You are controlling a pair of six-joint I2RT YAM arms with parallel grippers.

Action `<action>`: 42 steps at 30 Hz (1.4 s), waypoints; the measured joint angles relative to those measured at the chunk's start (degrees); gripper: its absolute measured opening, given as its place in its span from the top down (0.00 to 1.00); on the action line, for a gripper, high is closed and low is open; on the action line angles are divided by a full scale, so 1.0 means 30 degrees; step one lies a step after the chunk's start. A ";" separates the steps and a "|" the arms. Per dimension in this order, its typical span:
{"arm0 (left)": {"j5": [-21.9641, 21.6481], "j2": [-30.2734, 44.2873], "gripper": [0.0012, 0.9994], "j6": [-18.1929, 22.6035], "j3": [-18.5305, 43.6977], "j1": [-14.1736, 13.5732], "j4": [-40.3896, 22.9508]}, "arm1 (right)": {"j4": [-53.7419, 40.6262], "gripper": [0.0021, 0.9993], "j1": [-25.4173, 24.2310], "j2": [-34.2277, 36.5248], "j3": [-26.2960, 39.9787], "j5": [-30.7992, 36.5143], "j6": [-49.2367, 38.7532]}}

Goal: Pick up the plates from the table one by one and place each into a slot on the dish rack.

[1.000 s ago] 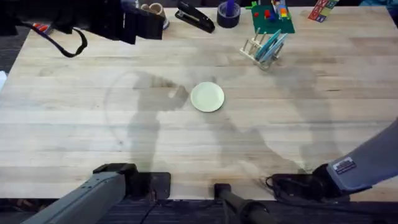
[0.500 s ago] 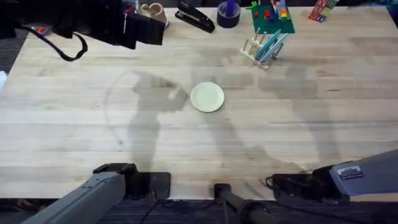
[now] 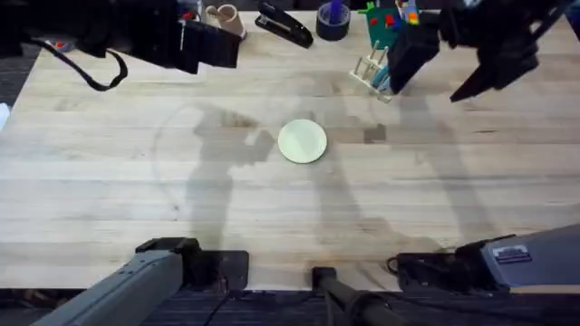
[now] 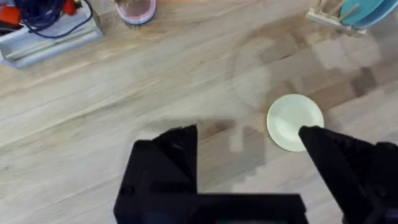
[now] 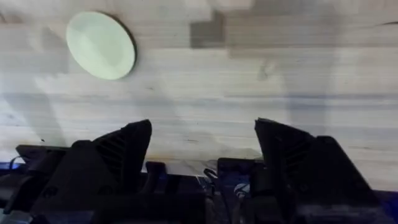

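The pale cream-yellow plate (image 3: 302, 141) lies flat on the middle of the table (image 3: 109, 181); it also shows as the cream plate (image 4: 292, 121) and the cream plate (image 5: 101, 45) in the wrist views. The light blue plate (image 4: 367, 9) stands in the dish rack (image 3: 366, 67) at the far right of centre. My right gripper (image 3: 428, 89) hangs high and open, large and dark, partly covering the rack. My left gripper (image 3: 213, 43) is high over the far left, open and holding nothing, as the left gripper (image 4: 249, 155) shows in its wrist view. The right gripper (image 5: 205, 143) holds nothing.
Along the far edge stand a black stapler (image 3: 284, 23), a dark blue roll (image 3: 333, 20) and a green board with coloured blocks (image 3: 390, 25) right behind the rack. A pink cup (image 4: 135, 9) and a tray of cables (image 4: 43, 31) sit far left.
My right arm has come down from beyond the far edge and now hangs over the rack at the far right. The left arm and the cream plate have stayed put.
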 joint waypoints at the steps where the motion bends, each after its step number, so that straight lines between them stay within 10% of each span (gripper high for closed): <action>1: 0.0000 0.0000 0.01 -0.0004 0.0000 0.0000 -0.0124 | 0.0294 0.01 0.0035 -0.0272 -0.0560 -0.0081 -0.0030; 14: 0.0000 0.0000 0.01 -0.0005 0.0000 0.0000 -0.0893 | 0.4914 0.00 0.0064 -0.4540 -0.7313 -0.1766 -0.0048; 32: 0.2886 0.0000 0.01 -0.1105 -0.0021 0.0000 -0.2276 | 0.5263 0.00 0.0064 -0.4994 -0.7828 -0.2623 -0.0041; 35: 0.3730 0.0000 0.14 -0.1448 -0.0270 0.0000 -0.2405 | 0.5263 0.00 0.0063 -0.4994 -0.7828 -0.2623 -0.0041; 40: 0.5008 0.0000 0.82 -0.1647 -0.1583 0.0000 -0.2462 | 0.5263 0.00 0.0064 -0.4994 -0.7828 -0.2623 -0.0041; 42: 0.5512 0.0000 0.95 -0.1647 -0.2198 0.0000 -0.2341 | 0.5263 0.01 0.0064 -0.4994 -0.7828 -0.2623 -0.0041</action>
